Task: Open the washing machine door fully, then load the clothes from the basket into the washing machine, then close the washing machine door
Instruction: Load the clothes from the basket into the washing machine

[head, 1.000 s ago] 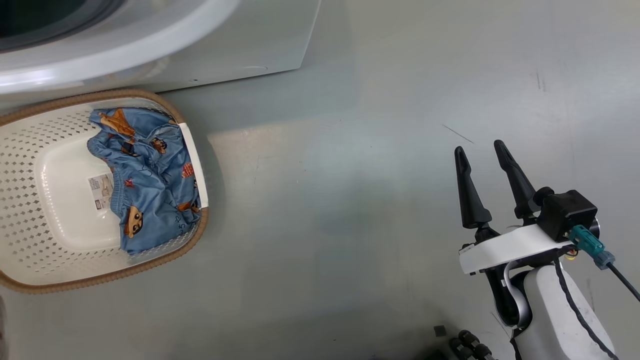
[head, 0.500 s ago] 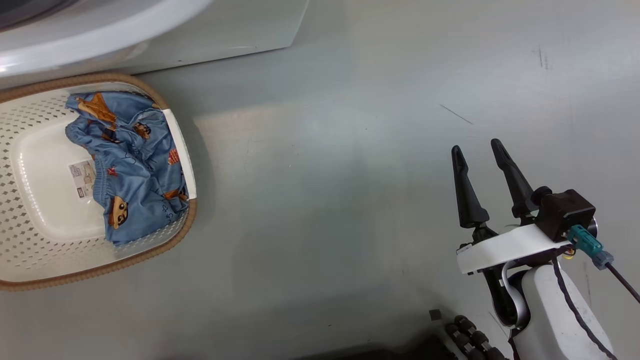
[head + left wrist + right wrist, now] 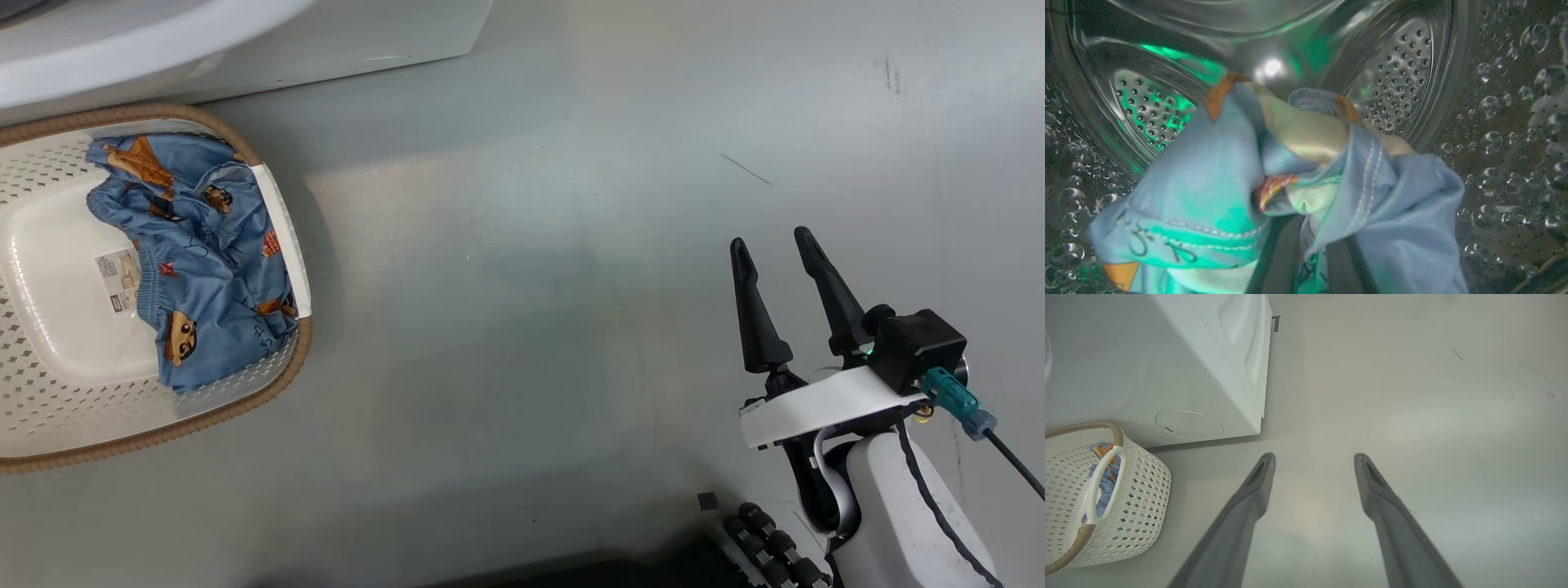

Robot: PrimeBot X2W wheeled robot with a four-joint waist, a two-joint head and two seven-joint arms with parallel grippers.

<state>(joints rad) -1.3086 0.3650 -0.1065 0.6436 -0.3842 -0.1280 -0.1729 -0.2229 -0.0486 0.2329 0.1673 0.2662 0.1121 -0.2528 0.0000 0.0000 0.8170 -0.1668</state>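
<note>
In the left wrist view my left gripper [image 3: 1310, 228] is deep inside the washing machine's steel drum [image 3: 1404, 73]. It is shut on a bundle of blue clothes [image 3: 1208, 183] with an orange and cream piece. More blue clothes [image 3: 204, 278] lie in the cream basket [image 3: 277, 392] on the floor before the white washing machine [image 3: 367, 33]. My right gripper [image 3: 770, 238] hovers open and empty over bare floor, far right of the basket. The right wrist view has the right gripper [image 3: 1314, 457], the basket [image 3: 1135, 498] and the washing machine [image 3: 1167, 355]. The washing machine door is out of view.
Grey floor [image 3: 531, 286] stretches between the basket and my right arm. A round cover [image 3: 1188, 424] sits low on the machine's front. Black parts of my base [image 3: 767, 547] show at the bottom edge.
The whole head picture has shifted, so the camera moved: basket and machine slid left and up in it. My right gripper stays open in nearly the same place.
</note>
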